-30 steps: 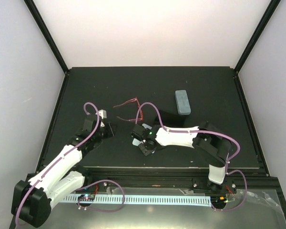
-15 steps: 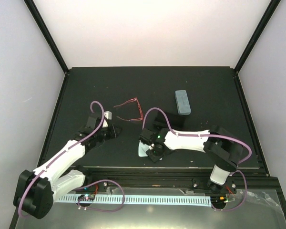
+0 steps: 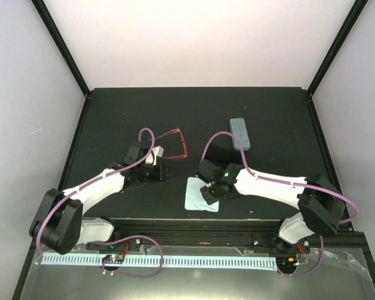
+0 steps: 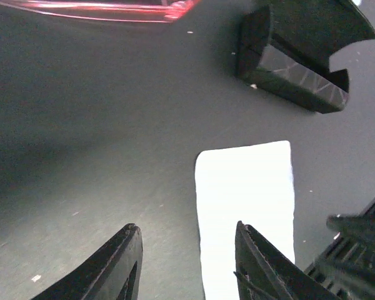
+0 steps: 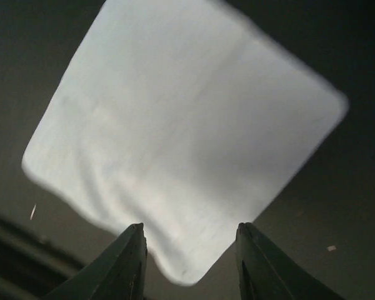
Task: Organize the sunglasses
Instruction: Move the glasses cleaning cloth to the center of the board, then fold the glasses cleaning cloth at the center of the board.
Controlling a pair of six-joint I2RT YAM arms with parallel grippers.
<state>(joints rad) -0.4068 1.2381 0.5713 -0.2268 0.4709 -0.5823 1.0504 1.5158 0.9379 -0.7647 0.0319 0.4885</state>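
Far quarter of table (image 3: 194, 103) bare: wide passage along back wall, also down left and right margins. Red sunglasses (image 3: 172, 142) lie just beyond left gripper (image 3: 163, 171), barring straight reach forward. Cloth (image 3: 197, 195) flat near front edge between arms, low enough to pass over. Right gripper (image 3: 209, 196) hangs above cloth's right part, so gap between both grippers narrow. Black case (image 3: 222, 152) just behind right wrist, pale blue case (image 3: 240, 133) beyond it: both block right-centre lane
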